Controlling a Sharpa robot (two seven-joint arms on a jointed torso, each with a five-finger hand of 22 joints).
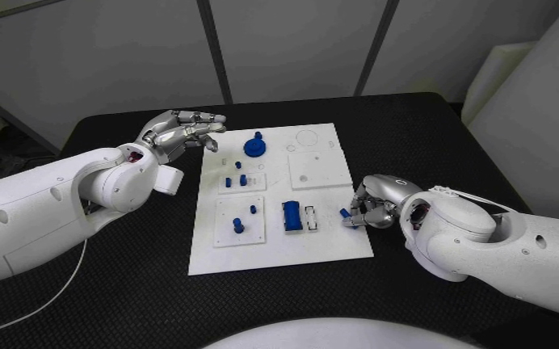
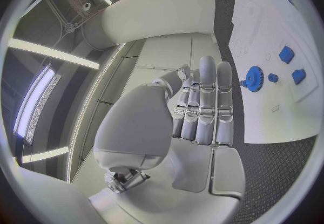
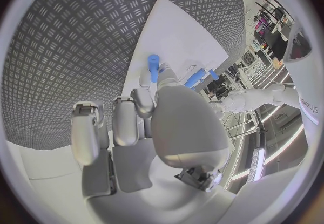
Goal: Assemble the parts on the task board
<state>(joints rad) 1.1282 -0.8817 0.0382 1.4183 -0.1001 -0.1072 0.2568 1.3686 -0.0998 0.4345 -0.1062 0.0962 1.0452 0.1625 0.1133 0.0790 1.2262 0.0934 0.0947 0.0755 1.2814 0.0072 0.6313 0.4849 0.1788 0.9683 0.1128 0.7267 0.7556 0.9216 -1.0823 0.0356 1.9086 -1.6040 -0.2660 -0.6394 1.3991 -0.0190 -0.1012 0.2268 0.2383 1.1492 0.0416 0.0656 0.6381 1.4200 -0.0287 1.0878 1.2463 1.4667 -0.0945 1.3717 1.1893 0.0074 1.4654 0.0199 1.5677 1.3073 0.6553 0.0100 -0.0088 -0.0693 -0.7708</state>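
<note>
A black table [image 1: 419, 135] stands before grey wall panels [image 1: 292, 26].

No legible text, number or sign is found on the task board [image 1: 338, 245], on the blue parts or on the desk [image 1: 140, 284]. In the right wrist view, a short line of dark lettering is seen on the white arm [image 3: 307, 106] at the circle's rim, but the letters are too small and curved to be read with confidence. In the left wrist view, a small pale label [image 2: 275, 108] is noted on the board near the blue gear [image 2: 254, 78]; nothing on it can be made out.
</note>
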